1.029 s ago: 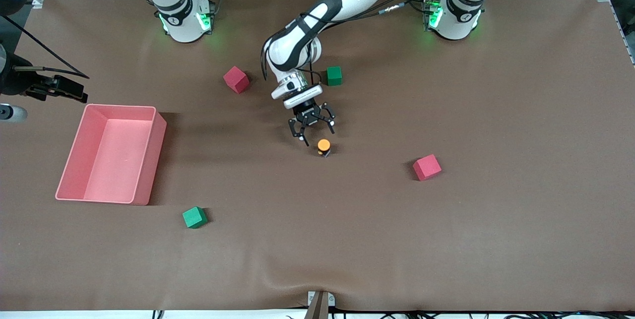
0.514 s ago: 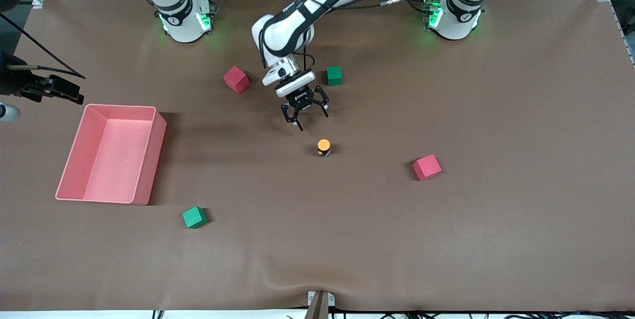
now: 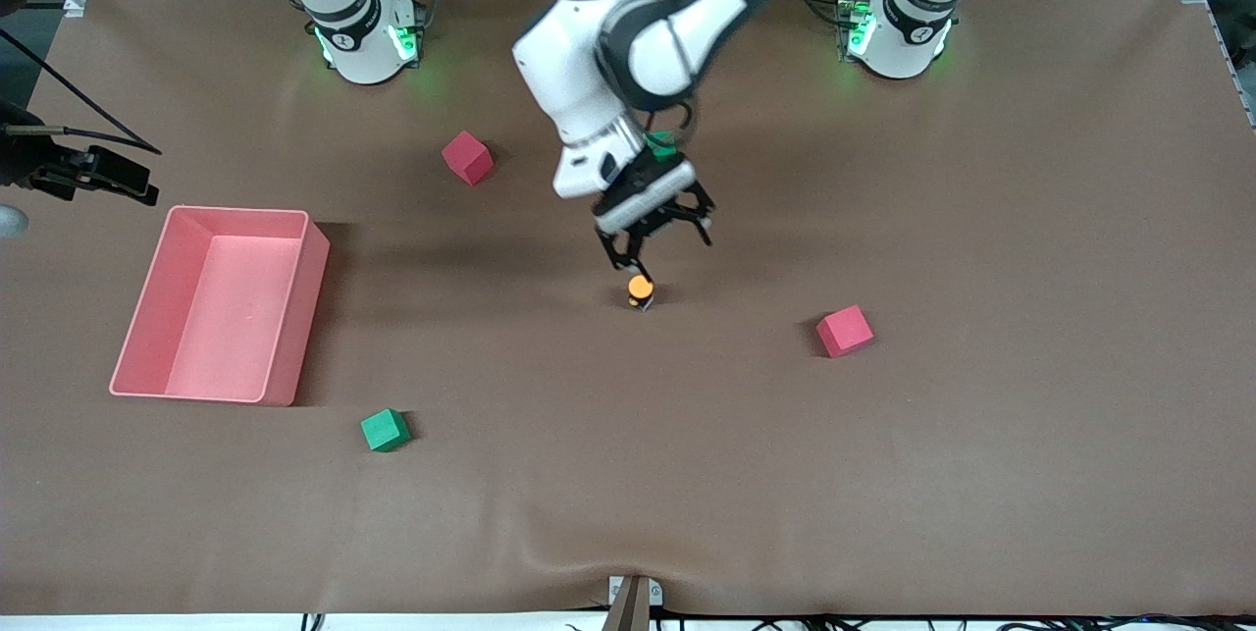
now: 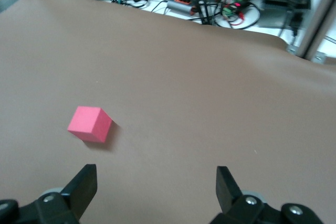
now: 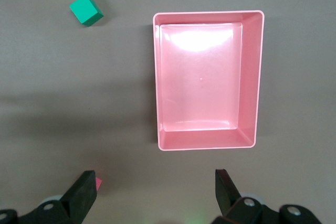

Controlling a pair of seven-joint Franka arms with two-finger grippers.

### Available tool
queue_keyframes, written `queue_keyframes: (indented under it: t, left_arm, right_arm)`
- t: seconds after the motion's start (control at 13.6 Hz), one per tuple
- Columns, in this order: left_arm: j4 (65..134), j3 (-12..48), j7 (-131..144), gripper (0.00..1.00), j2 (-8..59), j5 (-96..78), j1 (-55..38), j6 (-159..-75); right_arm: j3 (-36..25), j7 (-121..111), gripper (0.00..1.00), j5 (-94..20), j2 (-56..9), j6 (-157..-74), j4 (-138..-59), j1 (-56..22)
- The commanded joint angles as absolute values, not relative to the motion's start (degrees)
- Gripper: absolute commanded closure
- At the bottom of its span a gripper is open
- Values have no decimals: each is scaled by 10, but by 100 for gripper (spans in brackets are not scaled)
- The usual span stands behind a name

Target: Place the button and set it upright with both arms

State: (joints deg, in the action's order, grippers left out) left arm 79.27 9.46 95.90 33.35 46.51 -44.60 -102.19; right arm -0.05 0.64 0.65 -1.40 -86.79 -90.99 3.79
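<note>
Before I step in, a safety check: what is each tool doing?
Left tool: open, empty, above the small orange-capped push-button.
Right tool: open, empty, over the pink plastic bin.

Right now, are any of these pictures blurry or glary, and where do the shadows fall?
Front view: the left arm is smeared by motion, while the button stays sharp, its shadow beside it. Right wrist view: a bright glare patch sits on the floor of the pink tray. Left wrist view: the red cube looks soft, with a faint shadow beside it.
</note>
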Motion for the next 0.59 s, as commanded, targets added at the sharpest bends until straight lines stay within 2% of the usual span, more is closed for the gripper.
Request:
queue_keyframes:
  t: [0.0, 0.37, 0.51]
  left_arm:
    - [789, 99, 889, 0, 309, 403, -393, -1039]
    - [787, 102, 768, 0, 291, 355, -312, -1057]
    - [774, 104, 742, 0, 287, 268, -265, -1080]
  right_arm:
    - [4, 12, 0, 13, -12, -854, -905, 43]
    - [3, 11, 0, 12, -11, -845, -904, 54]
    - [4, 11, 0, 12, -11, -846, -904, 51]
